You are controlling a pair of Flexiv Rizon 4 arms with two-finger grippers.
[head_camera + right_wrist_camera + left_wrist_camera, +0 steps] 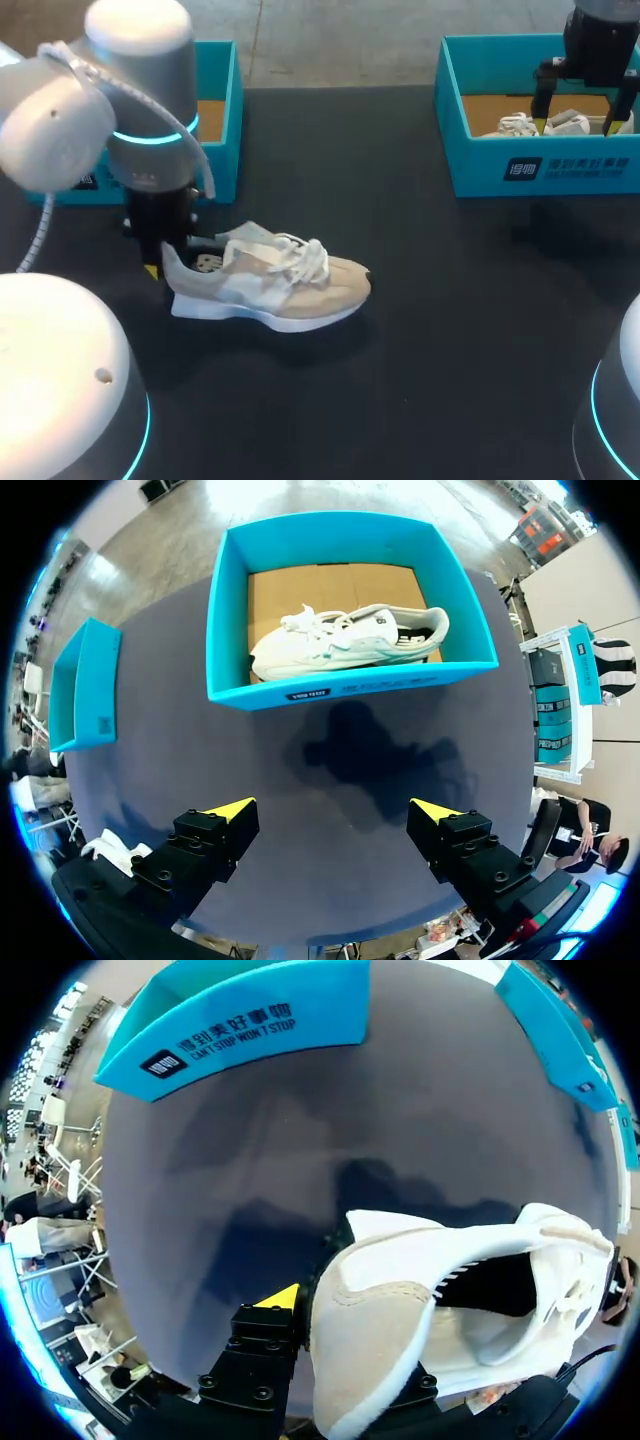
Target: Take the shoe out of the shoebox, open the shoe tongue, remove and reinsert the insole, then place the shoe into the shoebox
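Observation:
A beige and white shoe (275,283) is held upright above the dark table, toe pointing right. My left gripper (160,262) is at its heel and is shut on the heel collar (370,1330), one yellow fingertip (282,1297) showing outside the shoe and the other hidden behind it. The shoe's opening (490,1285) is dark inside, and I can make out the insole. An open teal shoebox (222,100) sits behind my left arm. My right gripper (577,122) hangs open over the table, just in front of the other teal shoebox (350,685), with nothing between its fingers (230,808).
The right shoebox (540,165) at the back right holds a second white shoe (345,640) lying on brown cardboard. The left shoebox (85,690) is partly hidden behind my left arm in the head view. Bare dark table lies between the boxes and in front of the shoe.

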